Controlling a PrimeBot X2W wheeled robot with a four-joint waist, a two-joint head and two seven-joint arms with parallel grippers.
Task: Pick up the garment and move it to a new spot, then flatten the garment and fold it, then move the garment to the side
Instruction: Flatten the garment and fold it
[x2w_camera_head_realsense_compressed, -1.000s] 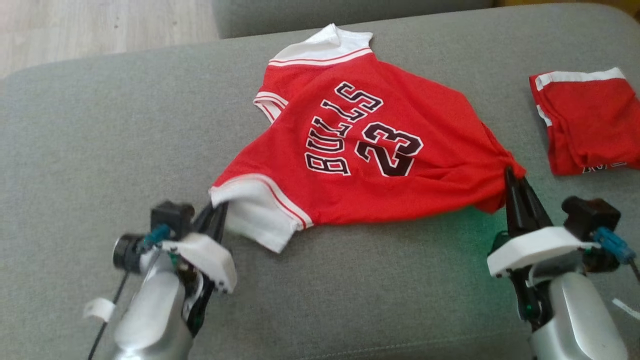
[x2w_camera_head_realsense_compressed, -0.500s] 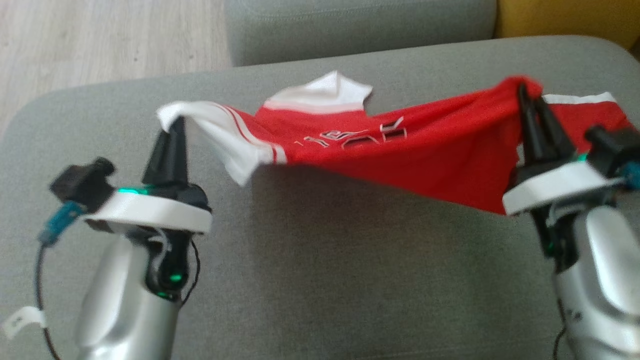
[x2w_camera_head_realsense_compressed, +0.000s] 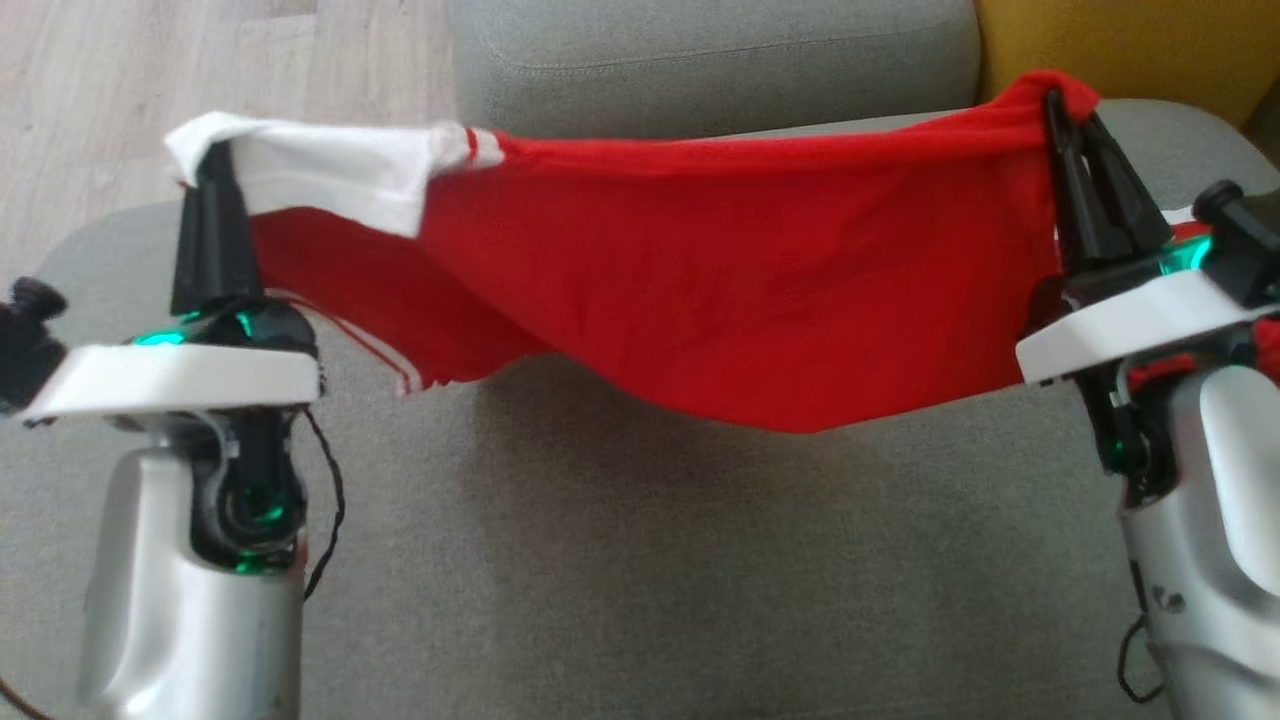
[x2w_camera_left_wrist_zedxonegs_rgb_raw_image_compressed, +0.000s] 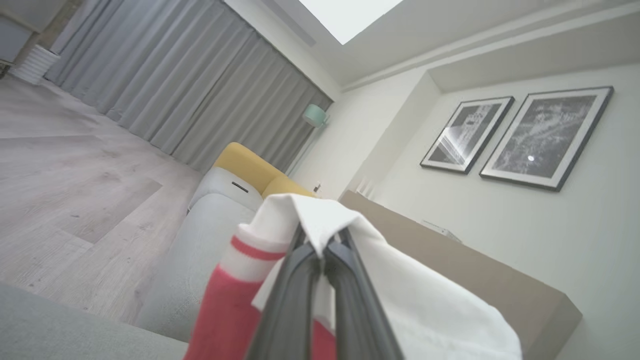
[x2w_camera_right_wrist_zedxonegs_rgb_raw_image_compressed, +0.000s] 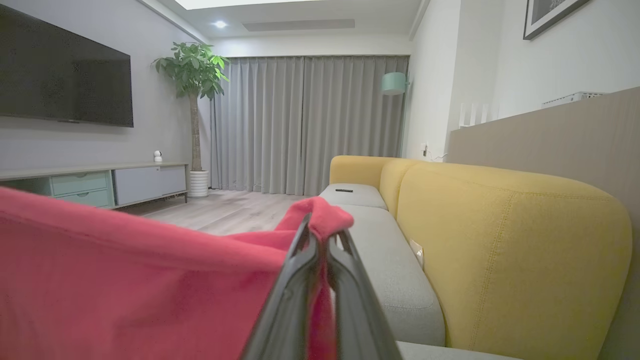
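Note:
The garment (x2w_camera_head_realsense_compressed: 700, 270) is a red jersey with white trim, lifted off the grey sofa seat (x2w_camera_head_realsense_compressed: 640, 560) and stretched between both arms. My left gripper (x2w_camera_head_realsense_compressed: 212, 160) is shut on its white sleeve corner at the upper left. My right gripper (x2w_camera_head_realsense_compressed: 1062, 105) is shut on a bunched red corner at the upper right. The cloth sags in the middle, its lowest edge hanging just above the cushion. In the left wrist view the white sleeve (x2w_camera_left_wrist_zedxonegs_rgb_raw_image_compressed: 320, 225) drapes over my left gripper (x2w_camera_left_wrist_zedxonegs_rgb_raw_image_compressed: 322, 245); in the right wrist view red cloth (x2w_camera_right_wrist_zedxonegs_rgb_raw_image_compressed: 150, 270) wraps my right gripper (x2w_camera_right_wrist_zedxonegs_rgb_raw_image_compressed: 320, 227).
A second red piece (x2w_camera_head_realsense_compressed: 1265, 350) peeks out behind my right wrist. A grey backrest cushion (x2w_camera_head_realsense_compressed: 700, 60) and a yellow cushion (x2w_camera_head_realsense_compressed: 1120, 45) lie beyond the seat. Wooden floor (x2w_camera_head_realsense_compressed: 200, 80) lies past the sofa's left edge.
Both grippers rose and tipped upward, lifting the jersey from flat on the seat to hanging stretched between them. The printed side has turned away. The head camera also shifted.

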